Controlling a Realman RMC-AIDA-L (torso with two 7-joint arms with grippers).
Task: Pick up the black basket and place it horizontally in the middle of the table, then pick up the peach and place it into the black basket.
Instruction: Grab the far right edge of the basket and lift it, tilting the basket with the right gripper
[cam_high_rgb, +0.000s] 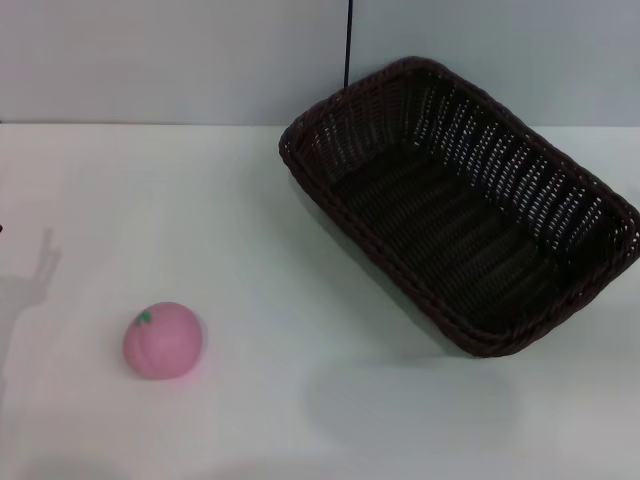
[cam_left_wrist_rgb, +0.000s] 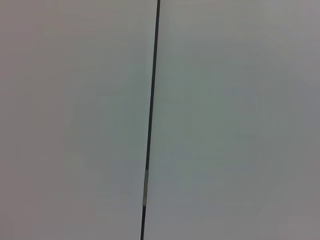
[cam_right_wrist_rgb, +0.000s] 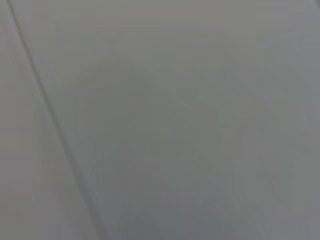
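Observation:
The black basket (cam_high_rgb: 470, 200) is a dark woven wicker rectangle lying at an angle on the right half of the white table (cam_high_rgb: 300, 250), its long side running from back left to front right. It is empty. The pink peach (cam_high_rgb: 164, 340), with a small green stem mark, sits on the table at the front left, well apart from the basket. Neither gripper shows in the head view. Both wrist views show only a plain grey wall, so the basket and the peach are out of view there.
A grey wall (cam_high_rgb: 150, 60) stands behind the table with a thin dark vertical seam (cam_high_rgb: 348, 45), which also shows in the left wrist view (cam_left_wrist_rgb: 151, 110). An arm's shadow falls on the table at the far left (cam_high_rgb: 25, 290).

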